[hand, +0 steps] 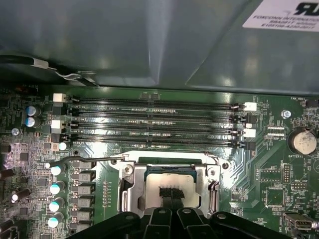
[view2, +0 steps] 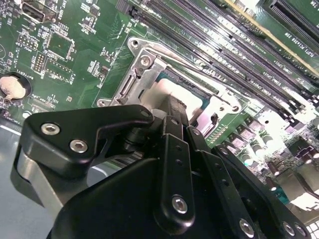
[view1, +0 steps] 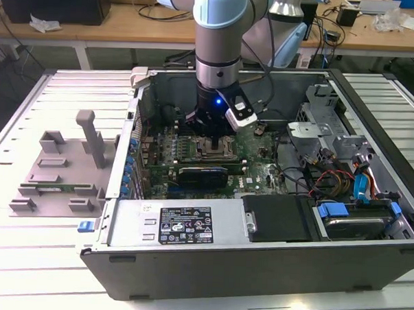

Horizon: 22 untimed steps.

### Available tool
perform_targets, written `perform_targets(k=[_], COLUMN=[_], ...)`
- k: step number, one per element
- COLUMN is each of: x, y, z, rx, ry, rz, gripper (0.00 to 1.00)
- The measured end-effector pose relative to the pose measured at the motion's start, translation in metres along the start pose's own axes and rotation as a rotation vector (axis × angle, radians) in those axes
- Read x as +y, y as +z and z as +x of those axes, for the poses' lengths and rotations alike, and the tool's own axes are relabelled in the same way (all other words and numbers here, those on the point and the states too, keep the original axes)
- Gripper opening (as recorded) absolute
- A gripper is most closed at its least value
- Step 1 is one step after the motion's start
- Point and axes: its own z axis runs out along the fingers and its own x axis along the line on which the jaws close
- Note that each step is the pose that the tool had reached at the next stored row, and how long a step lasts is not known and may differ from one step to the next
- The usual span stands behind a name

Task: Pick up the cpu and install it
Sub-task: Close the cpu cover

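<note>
Small flat square cpu (hand: 152,186) (view2: 190,102) with silver-grey metal top lies in the steel-framed socket (hand: 130,191) on the green motherboard (hand: 264,184), inside the open grey computer case (view1: 257,267). Black gripper (hand: 171,193) (view2: 169,107) (view1: 214,143) has fingers drawn together, tips at the chip's top centre; pale-blue and silver arm (view1: 218,52) stands vertical over the socket, wrist pointing straight down.

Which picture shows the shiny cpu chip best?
The first wrist view: it faces the cpu squarely in its socket, the gripper covering just its middle. In the second wrist view the gripper hides much of it. In the exterior view it is tiny, under the arm.
</note>
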Motion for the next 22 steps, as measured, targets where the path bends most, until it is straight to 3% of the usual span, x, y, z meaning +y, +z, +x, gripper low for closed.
perform_targets(k=[5,9,12,18,22], x=[0.0002,0.0004,0.0005,0.0013,0.0014], y=[-0.0017,-0.0122,-0.0124,-0.0117,-0.0091], z=[-0.0002,-0.0004,0.0005,0.0191,0.0257], rx=[-0.0009,-0.0003,-0.0001,-0.0002,-0.0001], ry=[0.0,0.0,0.0,0.0,0.0], rz=[-0.0012,-0.0005,-0.0002,-0.0002,-0.0001], gripper=[0.11,0.11,0.11,0.11,0.11])
